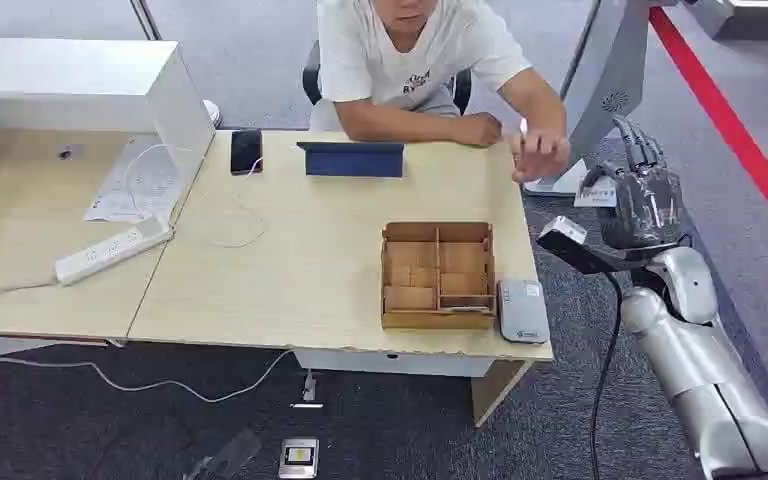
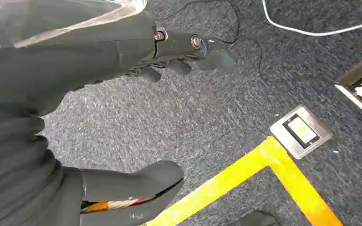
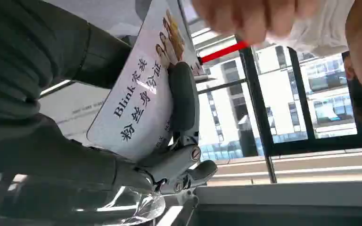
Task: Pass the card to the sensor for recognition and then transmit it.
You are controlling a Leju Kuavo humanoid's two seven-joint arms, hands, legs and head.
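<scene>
My right hand (image 1: 645, 195) is raised beyond the table's right edge, fingers pointing up. It grips a white card (image 3: 139, 101) printed with "Blink" and black characters; the card's edge (image 1: 596, 194) shows beside the palm. A seated person's hand (image 1: 540, 155) reaches toward it, and appears blurred just past the card's far end (image 3: 254, 19); I cannot tell whether it touches. The grey sensor (image 1: 522, 311) lies flat at the table's front right corner. My left hand (image 2: 122, 56) hangs over the carpet, fingers apart and holding nothing.
A wooden compartment box (image 1: 437, 275) sits just left of the sensor. A blue tablet (image 1: 352, 158), a black phone (image 1: 246, 150), a power strip (image 1: 112, 249) and a white case (image 1: 80, 85) occupy the far and left table. Floor sockets (image 2: 301, 130) and yellow tape (image 2: 245, 174) lie below.
</scene>
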